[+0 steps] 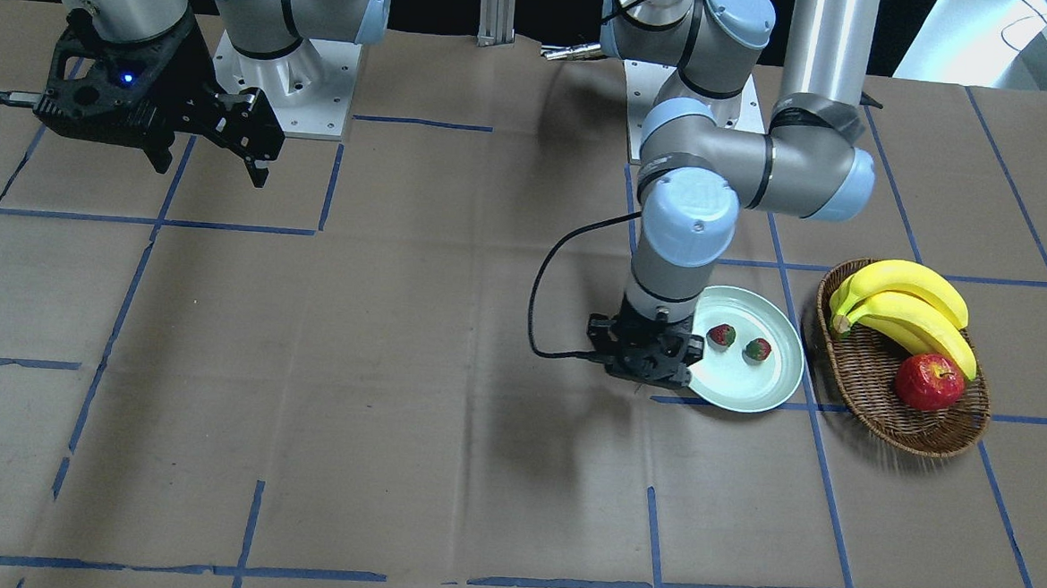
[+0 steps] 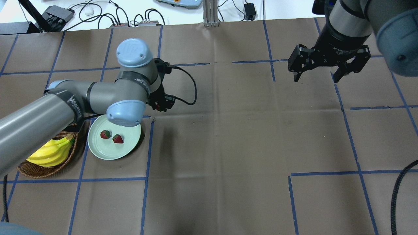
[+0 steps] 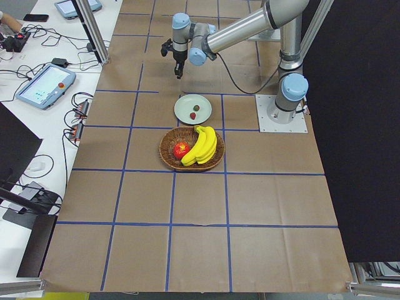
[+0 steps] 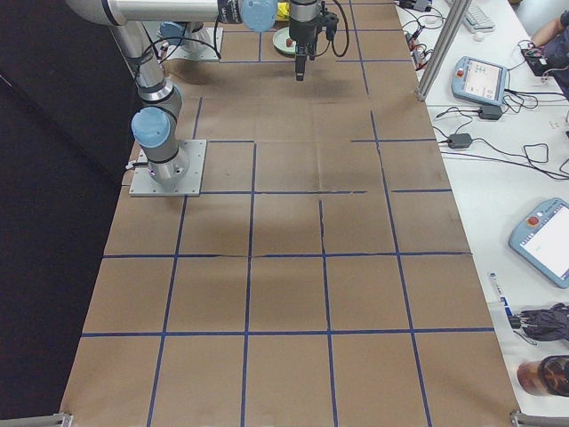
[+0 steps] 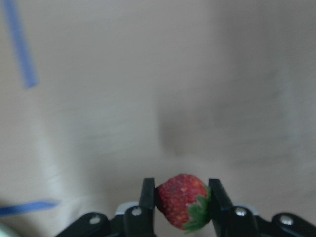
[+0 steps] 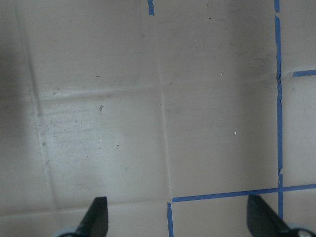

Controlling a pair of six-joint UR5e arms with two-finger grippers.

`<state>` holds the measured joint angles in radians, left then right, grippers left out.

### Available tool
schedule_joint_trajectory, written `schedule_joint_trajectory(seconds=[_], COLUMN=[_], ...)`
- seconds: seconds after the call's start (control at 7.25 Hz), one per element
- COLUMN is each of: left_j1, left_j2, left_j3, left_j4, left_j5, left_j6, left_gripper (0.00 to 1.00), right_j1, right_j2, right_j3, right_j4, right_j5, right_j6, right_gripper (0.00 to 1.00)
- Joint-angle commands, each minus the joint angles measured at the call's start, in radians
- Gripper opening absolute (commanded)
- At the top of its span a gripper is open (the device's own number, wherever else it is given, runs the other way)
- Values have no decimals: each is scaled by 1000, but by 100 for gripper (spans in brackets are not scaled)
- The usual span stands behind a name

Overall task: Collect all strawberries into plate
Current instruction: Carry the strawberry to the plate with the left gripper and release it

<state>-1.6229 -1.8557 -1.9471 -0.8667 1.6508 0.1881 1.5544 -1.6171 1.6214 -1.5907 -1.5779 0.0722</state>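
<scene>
Brown paper tabletop (image 2: 228, 137), gridded with blue tape, carries at far left one oval brown wicker basket (image 2: 32, 171) with one yellow banana bunch (image 2: 52, 151) and one red apple (image 1: 929, 382). Next, one round mint-green plate (image 2: 111, 151) holds two small red strawberries (image 2: 105, 134) (image 2: 118, 139). Just beside its rim the left gripper (image 2: 160, 106) hangs clamped on the third strawberry (image 5: 182, 205). This looks like the final delivery: shift over bare plate, lower, release. The right gripper (image 2: 319, 78) hovers well apart, jaws spread, empty.

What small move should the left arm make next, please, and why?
Probably a short sideways shift of the left end effector to bring it over the plate. It is shut on the third strawberry and sits just outside the rim, while two strawberries already lie on the plate.
</scene>
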Motion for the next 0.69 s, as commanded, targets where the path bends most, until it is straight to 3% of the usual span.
schedule_joint_trajectory(seconds=[0.0, 0.14, 0.28, 0.41, 0.55], left_j1=[194, 242, 251, 251, 250], left_j2=[72, 61, 50, 50, 52], left_j3=[-137, -145, -147, -147, -147], left_j4=[50, 66, 66, 66, 64], left_j5=[17, 17, 15, 15, 15], left_j6=[263, 333, 341, 332, 329], left_gripper=[3, 7, 60, 93, 95], right_j1=[0, 0, 0, 1, 1], right_j2=[-1, 0, 0, 2, 0], right_j3=[0, 0, 0, 0, 0], right_j4=[0, 0, 0, 0, 0], right_j5=[-1, -1, -1, 1, -1], right_j6=[0, 0, 0, 0, 0], right_gripper=[100, 100, 100, 100, 100])
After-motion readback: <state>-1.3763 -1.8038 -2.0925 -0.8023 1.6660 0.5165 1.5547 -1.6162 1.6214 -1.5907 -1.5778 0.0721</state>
